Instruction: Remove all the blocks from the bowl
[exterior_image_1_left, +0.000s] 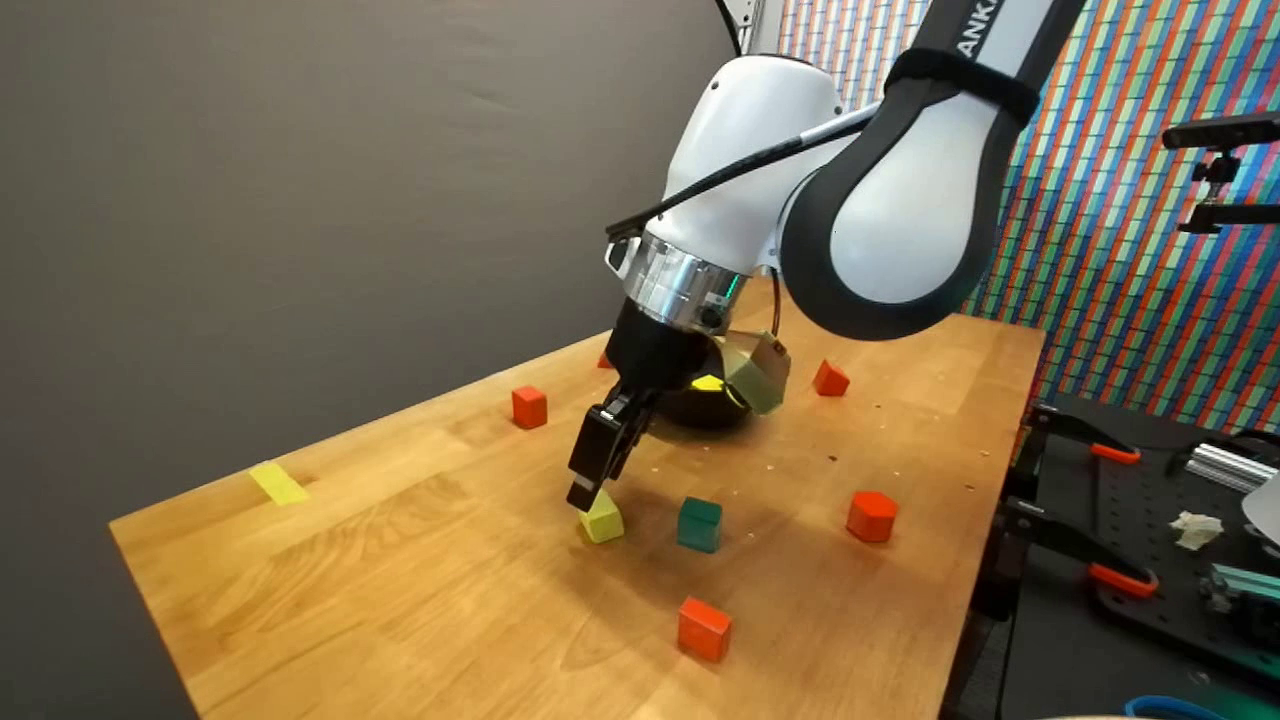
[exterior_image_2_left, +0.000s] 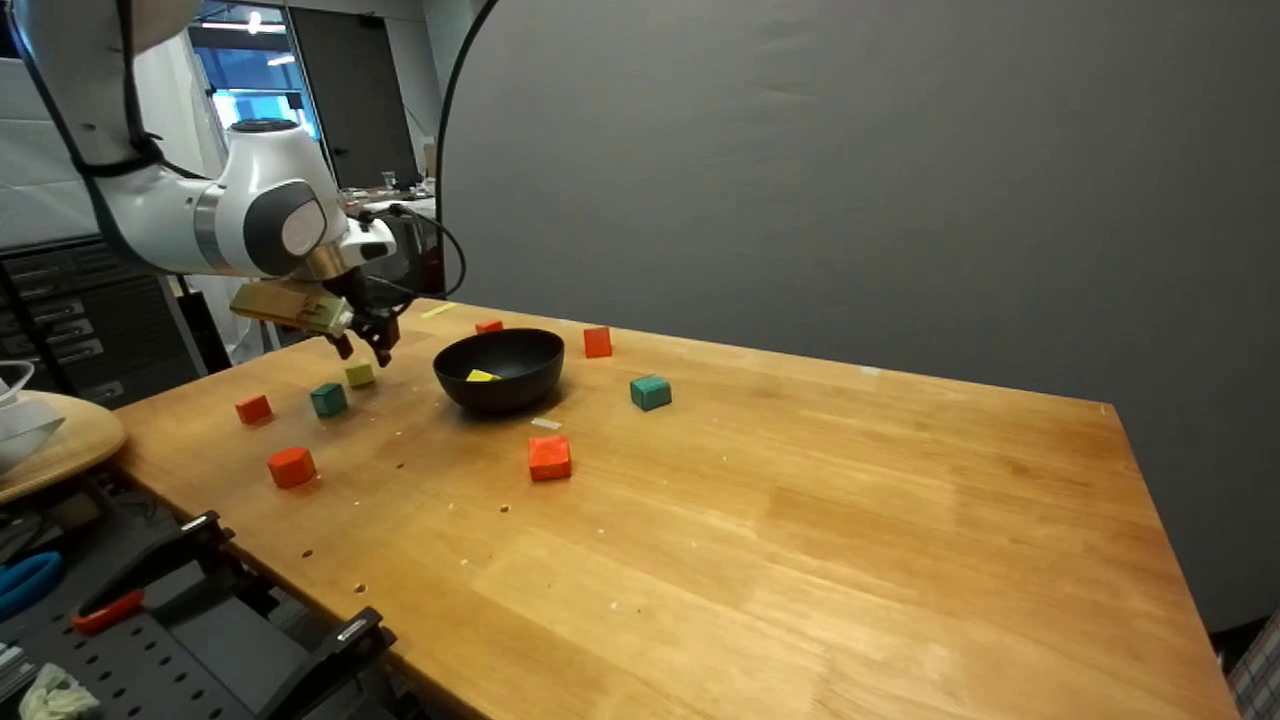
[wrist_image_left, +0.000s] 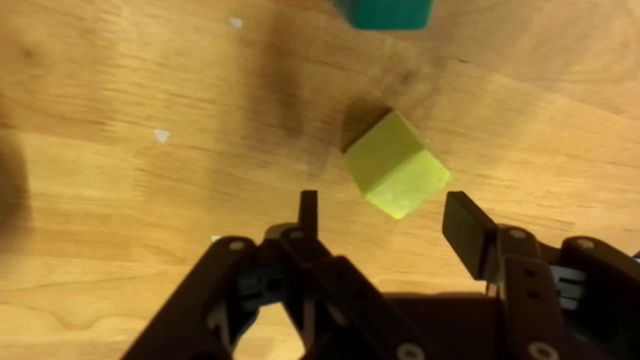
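The black bowl (exterior_image_2_left: 500, 396) stands on the table with a yellow block (exterior_image_2_left: 482, 376) in it; in an exterior view (exterior_image_1_left: 700, 412) the gripper and camera partly hide it. My gripper (wrist_image_left: 384, 225) is open and empty, above and beside a yellow block (wrist_image_left: 400, 170) on the table. That block also shows in both exterior views (exterior_image_1_left: 602, 522) (exterior_image_2_left: 359, 375). A green block (exterior_image_1_left: 699, 525) lies close by, cut off at the wrist view's top (wrist_image_left: 392, 14). Several red-orange blocks (exterior_image_1_left: 705, 630) (exterior_image_2_left: 549, 458) and another green block (exterior_image_2_left: 651, 392) lie around the bowl.
A flat yellow tape strip (exterior_image_1_left: 279, 483) is on the wooden table (exterior_image_2_left: 850, 520) near its edge. A grey backdrop (exterior_image_1_left: 330, 200) stands behind the table. Clamps (exterior_image_1_left: 1080, 545) and a black side bench lie beside the table, with a round wooden board (exterior_image_2_left: 80, 440).
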